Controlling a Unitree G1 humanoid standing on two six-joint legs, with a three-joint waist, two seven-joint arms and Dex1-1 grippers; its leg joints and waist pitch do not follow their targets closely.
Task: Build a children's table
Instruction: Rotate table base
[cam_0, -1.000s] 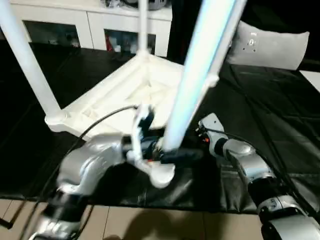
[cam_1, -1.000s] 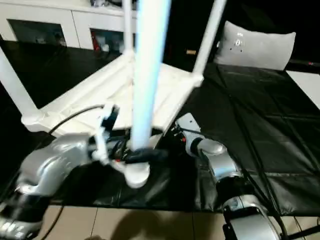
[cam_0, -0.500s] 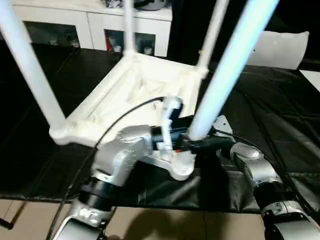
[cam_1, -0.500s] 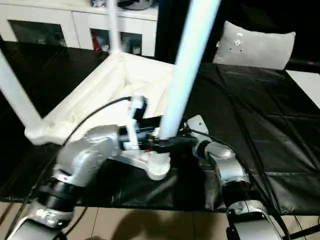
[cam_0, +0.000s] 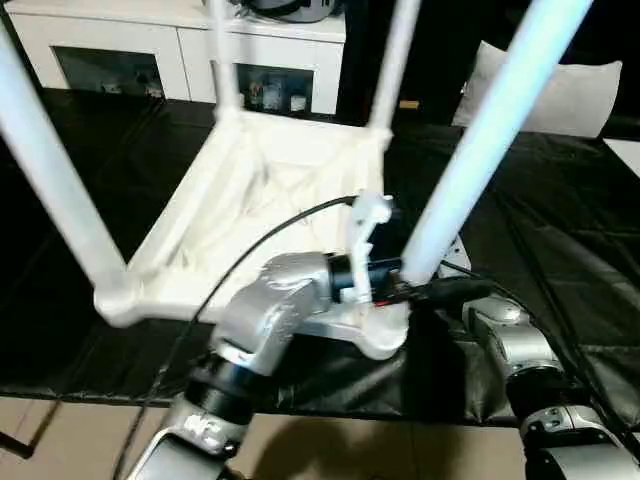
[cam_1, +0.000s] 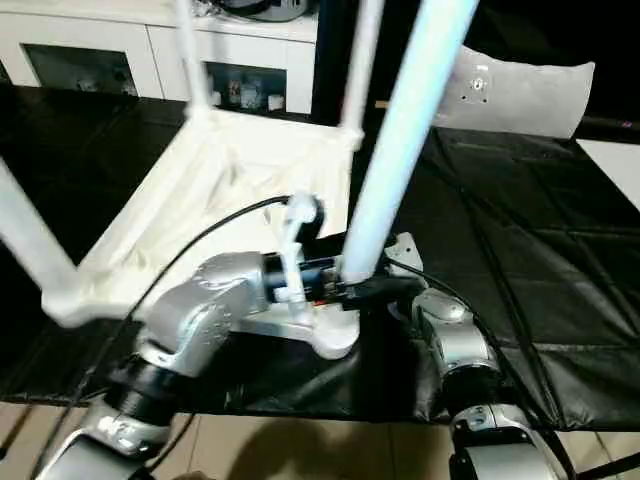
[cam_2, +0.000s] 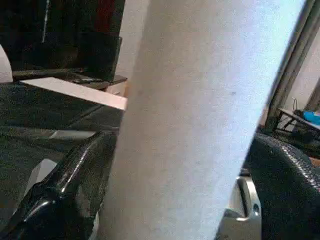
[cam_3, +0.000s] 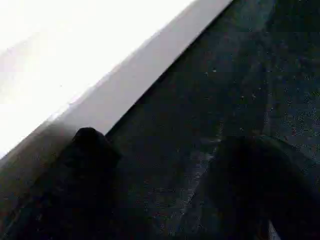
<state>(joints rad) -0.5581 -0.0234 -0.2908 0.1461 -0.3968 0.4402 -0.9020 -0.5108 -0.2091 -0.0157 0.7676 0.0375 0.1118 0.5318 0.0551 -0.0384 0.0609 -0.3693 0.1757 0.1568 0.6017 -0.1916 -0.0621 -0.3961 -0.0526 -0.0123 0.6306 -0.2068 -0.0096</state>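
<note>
White tubing sits between the black fingers of the left end effector (cam_2: 186, 165), which closes on the base of the near leg (cam_0: 470, 150) right above its corner socket. Over the last second this arm has swung that corner towards the robot's right, and the leg now leans further that way. The right end effector (cam_3: 165, 142) stands wide and holds nothing, low beside the tabletop's edge at the same corner. The upside-down tabletop (cam_0: 260, 190) has turned on the black mat (cam_0: 560, 220) near the mat's front edge, with its other three legs (cam_0: 50, 190) already standing in their sockets. By my judgement the fourth leg is already seated too, and the arm is using it to turn the tabletop.
</note>
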